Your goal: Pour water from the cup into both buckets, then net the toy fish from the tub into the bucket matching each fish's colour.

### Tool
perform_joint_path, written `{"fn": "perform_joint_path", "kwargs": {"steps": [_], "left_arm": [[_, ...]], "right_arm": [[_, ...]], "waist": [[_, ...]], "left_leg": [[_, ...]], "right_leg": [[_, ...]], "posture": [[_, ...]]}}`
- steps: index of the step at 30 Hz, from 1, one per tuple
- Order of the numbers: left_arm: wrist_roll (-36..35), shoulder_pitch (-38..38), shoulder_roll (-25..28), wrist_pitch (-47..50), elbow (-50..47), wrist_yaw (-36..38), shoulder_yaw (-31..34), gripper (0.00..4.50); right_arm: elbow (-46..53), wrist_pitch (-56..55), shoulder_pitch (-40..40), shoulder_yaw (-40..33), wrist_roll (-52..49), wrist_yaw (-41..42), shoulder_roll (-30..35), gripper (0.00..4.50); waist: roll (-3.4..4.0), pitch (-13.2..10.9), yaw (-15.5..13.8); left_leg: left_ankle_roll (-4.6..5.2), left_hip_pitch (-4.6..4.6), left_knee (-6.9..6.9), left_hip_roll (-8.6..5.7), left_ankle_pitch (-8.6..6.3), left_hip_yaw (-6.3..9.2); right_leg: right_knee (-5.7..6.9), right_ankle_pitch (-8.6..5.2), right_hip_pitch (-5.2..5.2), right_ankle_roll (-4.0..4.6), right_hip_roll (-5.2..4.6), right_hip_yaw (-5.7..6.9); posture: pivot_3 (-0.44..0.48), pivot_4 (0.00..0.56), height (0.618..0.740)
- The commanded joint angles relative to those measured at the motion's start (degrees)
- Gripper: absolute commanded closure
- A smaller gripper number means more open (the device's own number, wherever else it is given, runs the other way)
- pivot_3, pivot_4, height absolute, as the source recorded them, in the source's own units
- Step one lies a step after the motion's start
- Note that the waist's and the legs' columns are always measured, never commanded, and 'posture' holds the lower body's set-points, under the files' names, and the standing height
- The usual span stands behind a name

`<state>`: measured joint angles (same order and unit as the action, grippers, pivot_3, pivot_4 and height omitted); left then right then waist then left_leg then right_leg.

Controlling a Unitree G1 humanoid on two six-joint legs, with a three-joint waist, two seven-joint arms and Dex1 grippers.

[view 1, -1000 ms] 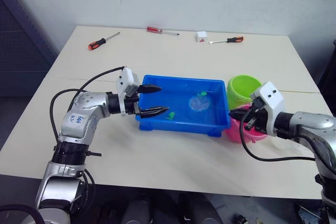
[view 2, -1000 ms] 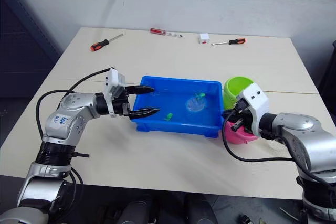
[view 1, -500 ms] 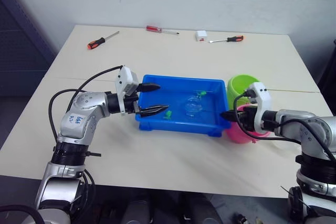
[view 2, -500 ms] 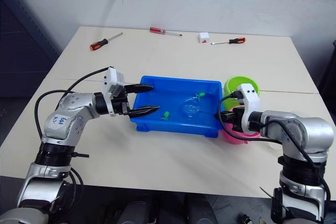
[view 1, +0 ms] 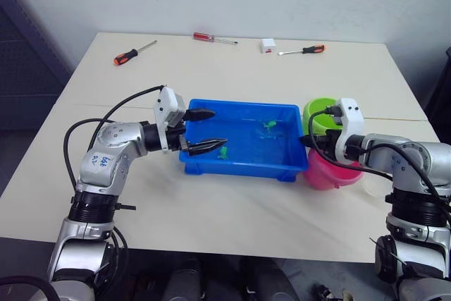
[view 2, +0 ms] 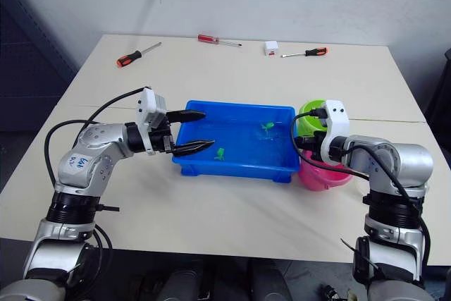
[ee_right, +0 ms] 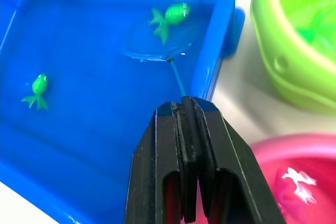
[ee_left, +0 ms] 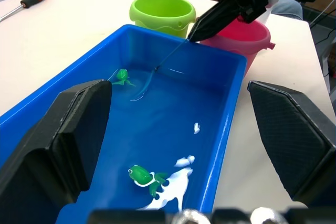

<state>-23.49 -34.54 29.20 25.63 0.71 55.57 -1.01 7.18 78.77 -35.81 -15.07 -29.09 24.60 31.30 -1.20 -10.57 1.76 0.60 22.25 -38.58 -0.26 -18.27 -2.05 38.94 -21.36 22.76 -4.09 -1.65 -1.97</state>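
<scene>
The blue tub (view 1: pixel 243 163) holds water and two green toy fish (ee_right: pixel 171 13) (ee_right: pixel 37 91). My right gripper (ee_right: pixel 184 104) is at the tub's right end, shut on the thin handle of the net (ee_right: pixel 152 53). The net's hoop lies in the water right beside the far fish. My left gripper (view 1: pixel 220 127) hangs open over the tub's left end, holding nothing. The green bucket (view 1: pixel 320 113) and the pink bucket (view 1: pixel 330 172) stand just right of the tub. A pink fish (ee_right: pixel 296 177) lies in the pink bucket. The clear cup (view 1: pixel 372 182) shows faintly beside the pink bucket.
Along the table's far edge lie three screwdrivers (view 1: pixel 134 52) (view 1: pixel 215 38) (view 1: pixel 303 50) and a small white box (view 1: pixel 267 45). Bare tabletop (view 1: pixel 232 209) stretches in front of the tub.
My right gripper has swung round toward the tub's right end. The net has slid from mid-tub to the far green fish. The left gripper has stayed put.
</scene>
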Motion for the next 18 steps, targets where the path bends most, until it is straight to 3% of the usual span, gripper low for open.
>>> {"fn": "perform_joint_path", "kwargs": {"steps": [1, 13, 18], "left_arm": [[-1.0, 0.0, 0.1, -0.7, -1.9, 0.0, 1.0, 0.02], [-0.4, -5.2, -2.8, -3.1, 5.0, 3.3, -1.0, 0.02], [-0.6, -9.3, -5.5, -3.8, 10.3, 6.2, -2.2, 0.02]], "right_arm": [[5.5, -1.4, 0.5, -0.1, -1.1, 1.0, 1.8, 4.50], [25.8, -4.8, 13.2, -0.4, -3.4, 3.3, 8.9, 4.50], [34.2, -0.8, 17.3, -11.5, -7.7, 2.5, 8.3, 4.50]], "waist": [[0.00, 0.0, 0.0], [0.00, 0.0, -0.2], [0.00, 0.0, -0.3]], "left_leg": [[0.00, 0.00, -0.01, 0.00, 0.00, 0.00], [0.06, 0.11, -0.05, 0.00, -0.04, 0.04], [0.05, 0.10, -0.11, 0.00, -0.03, 0.05]], "right_leg": [[0.00, 0.00, 0.00, 0.00, 0.00, 0.00], [-0.09, 0.00, -0.02, 0.00, 0.00, 0.05], [-0.06, 0.00, -0.03, 0.00, 0.01, 0.05]], "posture": [[0.000, 0.150, 0.740], [0.000, 0.150, 0.740], [0.000, 0.150, 0.740]]}}
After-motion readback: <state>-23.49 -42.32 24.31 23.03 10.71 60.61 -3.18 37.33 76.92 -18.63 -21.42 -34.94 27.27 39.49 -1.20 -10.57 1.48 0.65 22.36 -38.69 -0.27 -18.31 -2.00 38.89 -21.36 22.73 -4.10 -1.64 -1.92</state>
